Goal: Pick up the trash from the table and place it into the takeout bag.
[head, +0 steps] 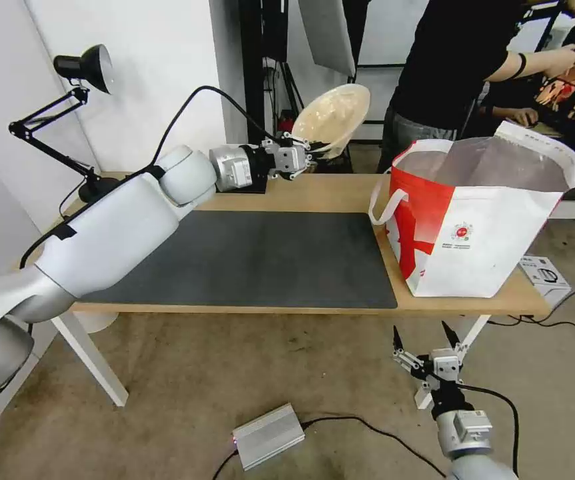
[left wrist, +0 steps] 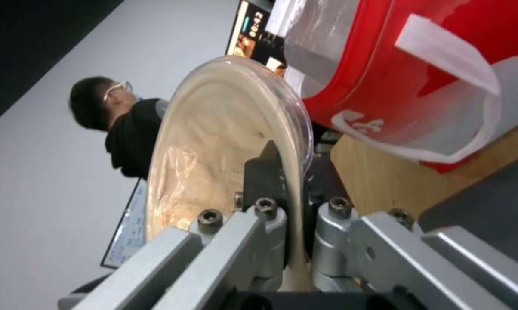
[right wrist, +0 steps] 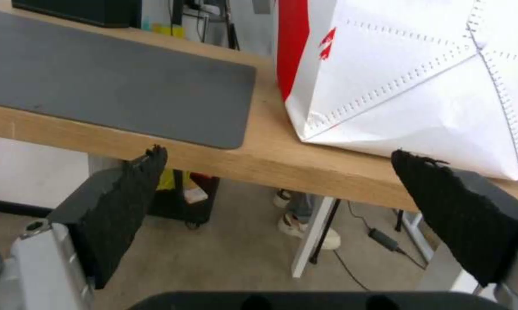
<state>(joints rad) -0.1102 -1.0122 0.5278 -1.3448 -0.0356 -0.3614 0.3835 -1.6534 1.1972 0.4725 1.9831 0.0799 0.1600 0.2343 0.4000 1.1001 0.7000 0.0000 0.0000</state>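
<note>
Bowl [head: 333, 119] pinched by rim in left gripper [head: 309, 155], aloft beside takeout bag [head: 481, 220]; probably light, thin, flexible. Right gripper [head: 427, 335] spread below table [head: 314, 190].

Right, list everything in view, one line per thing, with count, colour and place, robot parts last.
tan paper-pulp bowl: one, tan, held tilted above the table's far edge
boxy white takeout bag with red side panel: one, white and red, standing open at the table's right end
light-wood table: one
dark grey rectangular mat: one, on the table
black desk lamp: one, far left
silver metal box: one, on the floor
left gripper: shut on the bowl's rim
right gripper: open, below the table's front edge
</note>
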